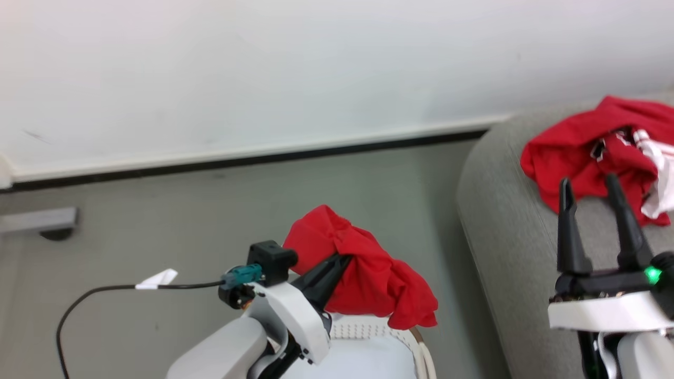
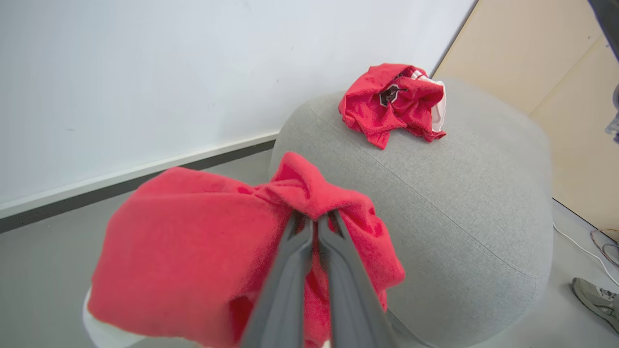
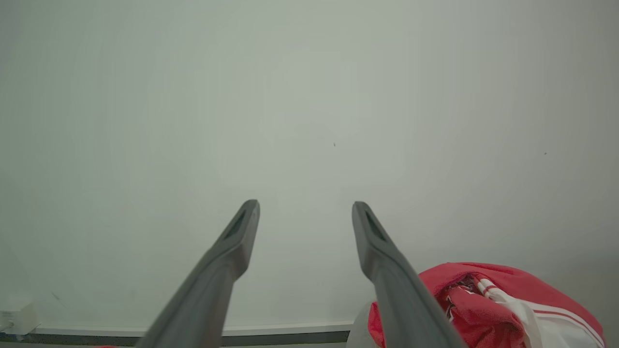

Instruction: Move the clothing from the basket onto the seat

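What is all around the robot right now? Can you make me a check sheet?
Surface: grey seat, rounded, with one garment on it.
Job's things: patched red garment lies crumpled on the seat; plain red garment hangs over the white basket.
Clutter: grey shoe on the floor beside the seat.
Hands: left hand shut on the plain red garment; right hand open, holding nothing, by the seat.
Cables: black cable runs to the left wrist camera; white cable on the floor.
Surroundings: white wall, grey floor, tan panel.
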Tool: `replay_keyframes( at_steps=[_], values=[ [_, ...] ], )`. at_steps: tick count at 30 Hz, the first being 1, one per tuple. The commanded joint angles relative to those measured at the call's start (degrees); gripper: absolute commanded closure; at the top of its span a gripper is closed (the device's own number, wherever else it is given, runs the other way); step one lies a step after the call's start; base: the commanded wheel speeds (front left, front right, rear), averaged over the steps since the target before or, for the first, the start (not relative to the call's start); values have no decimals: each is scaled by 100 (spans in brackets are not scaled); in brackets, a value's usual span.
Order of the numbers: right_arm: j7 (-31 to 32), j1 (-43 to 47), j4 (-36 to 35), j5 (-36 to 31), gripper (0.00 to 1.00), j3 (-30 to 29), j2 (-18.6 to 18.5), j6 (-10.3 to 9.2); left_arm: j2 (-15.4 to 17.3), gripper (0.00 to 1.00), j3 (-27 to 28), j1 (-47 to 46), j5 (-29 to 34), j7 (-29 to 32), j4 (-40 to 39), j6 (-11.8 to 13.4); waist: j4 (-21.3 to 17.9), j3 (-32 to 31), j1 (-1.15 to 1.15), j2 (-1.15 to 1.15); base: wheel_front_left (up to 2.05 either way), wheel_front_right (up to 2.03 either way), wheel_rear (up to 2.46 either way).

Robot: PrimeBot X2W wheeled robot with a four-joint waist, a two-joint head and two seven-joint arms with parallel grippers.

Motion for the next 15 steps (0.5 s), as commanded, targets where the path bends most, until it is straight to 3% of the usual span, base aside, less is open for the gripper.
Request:
replay_keyframes(
  at_steps=[1, 15],
  values=[
    [-8, 173, 58, 47, 0, 18, -11, -15, 52, 100, 105, 127, 89, -3, -101, 76, 242, -338, 1, 0, 0, 0, 0],
    [-9, 887, 362, 261, 0, 637, -13, -15, 592, 100, 857, -233, 220, 112, -1527, 587, 507, -865, 1, 0, 0, 0, 0]
  ],
)
